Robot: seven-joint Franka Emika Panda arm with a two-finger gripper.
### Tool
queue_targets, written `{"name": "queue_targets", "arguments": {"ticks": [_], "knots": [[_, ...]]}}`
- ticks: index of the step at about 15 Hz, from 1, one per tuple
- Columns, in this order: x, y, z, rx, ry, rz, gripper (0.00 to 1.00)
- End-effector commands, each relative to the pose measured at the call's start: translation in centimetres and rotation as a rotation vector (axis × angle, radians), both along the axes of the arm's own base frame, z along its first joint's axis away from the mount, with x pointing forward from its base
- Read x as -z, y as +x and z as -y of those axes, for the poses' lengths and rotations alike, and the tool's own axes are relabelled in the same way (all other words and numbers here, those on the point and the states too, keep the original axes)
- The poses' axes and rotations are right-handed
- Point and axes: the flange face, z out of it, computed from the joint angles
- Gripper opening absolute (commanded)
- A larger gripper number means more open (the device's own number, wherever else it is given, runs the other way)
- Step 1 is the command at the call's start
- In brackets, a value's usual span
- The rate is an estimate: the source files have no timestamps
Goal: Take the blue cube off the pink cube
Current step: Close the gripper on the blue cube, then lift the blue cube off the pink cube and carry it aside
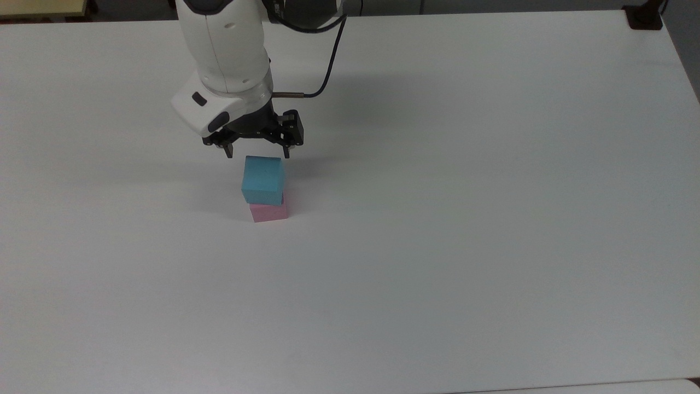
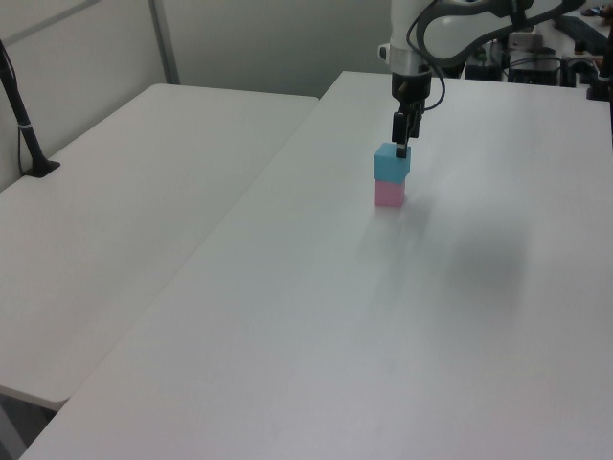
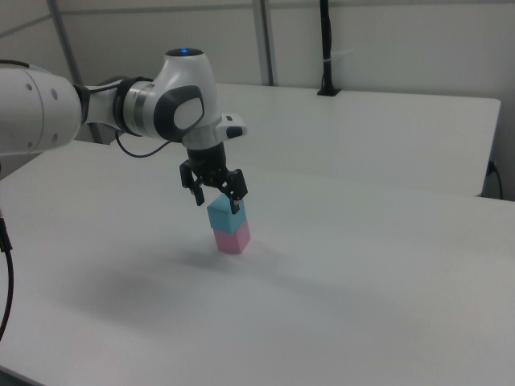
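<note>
White table (image 1: 492,219): blue cube (image 1: 263,180) atop pink cube (image 1: 269,212)

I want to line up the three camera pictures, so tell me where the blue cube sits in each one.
Top view: blue cube left of centre, on the pink cube.
Left view: upper right of centre.
Right view: left of centre.
Shared landmark: the open gripper just above it.

White table (image 1: 492,219) — pink cube (image 1: 269,212) on it

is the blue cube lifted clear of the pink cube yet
No, in the right view the blue cube sits directly on the pink cube, with the open gripper just above it.
</note>
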Motion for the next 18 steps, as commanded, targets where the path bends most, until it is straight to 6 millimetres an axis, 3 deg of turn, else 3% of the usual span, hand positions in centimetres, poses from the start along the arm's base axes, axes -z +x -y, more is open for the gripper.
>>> {"name": "queue_targets", "arguments": {"ticks": [1,5,6,9,13,16,18], "knots": [[0.8,0.9,-0.8,0.042,0.017,0.048,1.00],[2.3,1.4,-1.2,0.049,0.018,0.049,1.00],[2.4,1.4,-2.0,0.036,0.022,0.047,0.93],[2.0,1.2,-2.0,0.062,0.029,0.041,0.54],[-0.8,0.1,-1.3,0.086,0.027,0.026,0.52],[-4.3,-1.7,1.0,0.087,0.024,0.005,0.52],[-5.5,-2.4,3.8,0.114,0.020,0.000,0.52]]}}
